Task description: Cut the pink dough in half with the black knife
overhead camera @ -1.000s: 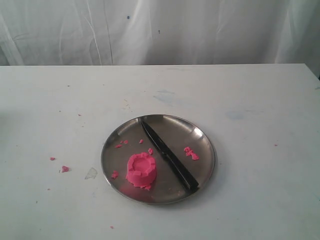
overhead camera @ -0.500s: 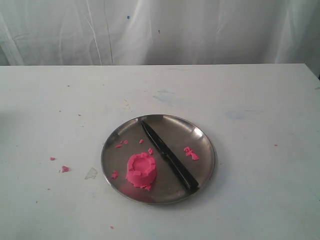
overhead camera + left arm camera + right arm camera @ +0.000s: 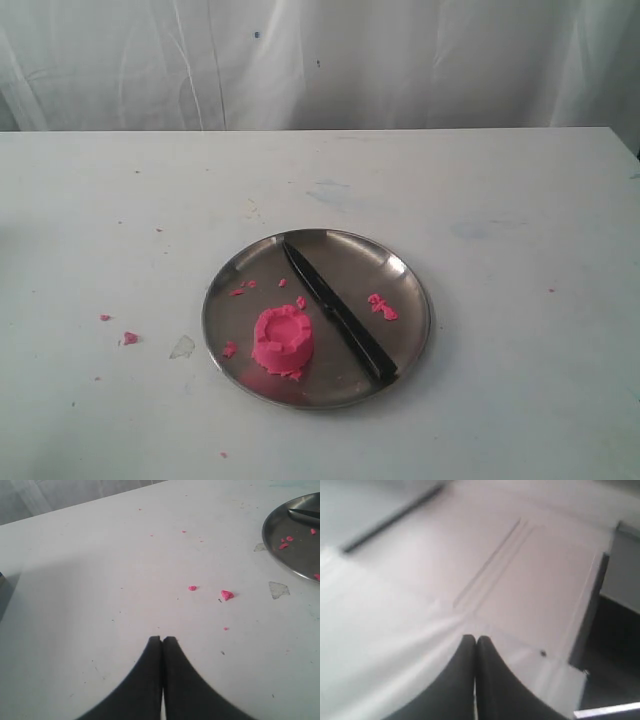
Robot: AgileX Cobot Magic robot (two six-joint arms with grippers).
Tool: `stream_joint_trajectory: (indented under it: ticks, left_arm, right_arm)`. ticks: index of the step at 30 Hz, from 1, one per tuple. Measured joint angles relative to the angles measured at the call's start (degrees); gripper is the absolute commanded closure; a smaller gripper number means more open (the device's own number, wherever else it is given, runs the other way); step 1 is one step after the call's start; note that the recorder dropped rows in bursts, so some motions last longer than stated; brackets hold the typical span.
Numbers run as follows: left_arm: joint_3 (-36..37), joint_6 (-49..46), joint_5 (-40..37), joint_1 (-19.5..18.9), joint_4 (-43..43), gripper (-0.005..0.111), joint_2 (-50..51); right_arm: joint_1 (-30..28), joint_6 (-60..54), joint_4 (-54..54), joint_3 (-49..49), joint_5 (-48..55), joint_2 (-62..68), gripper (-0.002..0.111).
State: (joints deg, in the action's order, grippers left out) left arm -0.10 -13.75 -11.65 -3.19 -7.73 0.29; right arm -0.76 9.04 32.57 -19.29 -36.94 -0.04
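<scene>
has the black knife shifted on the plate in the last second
No. The black knife lies across the metal plate as before, tip near the far rim and handle end near the front right rim.

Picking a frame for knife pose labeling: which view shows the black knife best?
Exterior view: the black knife lies whole and unobstructed across the metal plate, beside the pink dough. The left wrist view catches only a sliver of the blade at the frame edge. The right wrist view shows none of it.

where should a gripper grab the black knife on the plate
Grip the slim black knife by its straight handle, the thicker end near the round metal plate's front-right rim, coming from above with jaws across it. It lies flat, pointed tip toward the far rim.
</scene>
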Motion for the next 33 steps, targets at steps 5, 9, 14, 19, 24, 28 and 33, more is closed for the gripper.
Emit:
stream_joint_trajectory:
  ticks: [5, 9, 14, 19, 24, 28, 33]
  left_arm:
    - [0.00, 0.00, 0.00, 0.00, 0.00, 0.107, 0.00]
    - [0.00, 0.00, 0.00, 0.00, 0.00, 0.107, 0.00]
    - [0.00, 0.00, 0.00, 0.00, 0.00, 0.107, 0.00]
    - [0.00, 0.00, 0.00, 0.00, 0.00, 0.107, 0.00]
    - [0.00, 0.00, 0.00, 0.00, 0.00, 0.107, 0.00]
    - [0.00, 0.00, 0.00, 0.00, 0.00, 0.107, 0.00]
    - [0.00, 0.00, 0.00, 0.00, 0.00, 0.107, 0.00]
  right_arm:
    - [0.64, -2.00, 12.78, -4.35, 36.32, 2.06, 0.108]
    - [4.09, 0.93, 12.97, -4.02, 56.21, 6.26, 0.108]
    - [9.64, 4.38, 11.11, -3.76, 61.02, 8.85, 0.108]
    - [12.82, 4.83, 5.92, -5.04, 67.99, 11.98, 0.108]
    - [15.78, 4.83, -2.38, -7.55, 74.43, 18.57, 0.108]
    - [18.00, 2.53, -9.40, -10.09, 75.42, 24.04, 0.108]
    - [19.71, -1.08, -16.80, -11.79, 76.09, 33.97, 0.108]
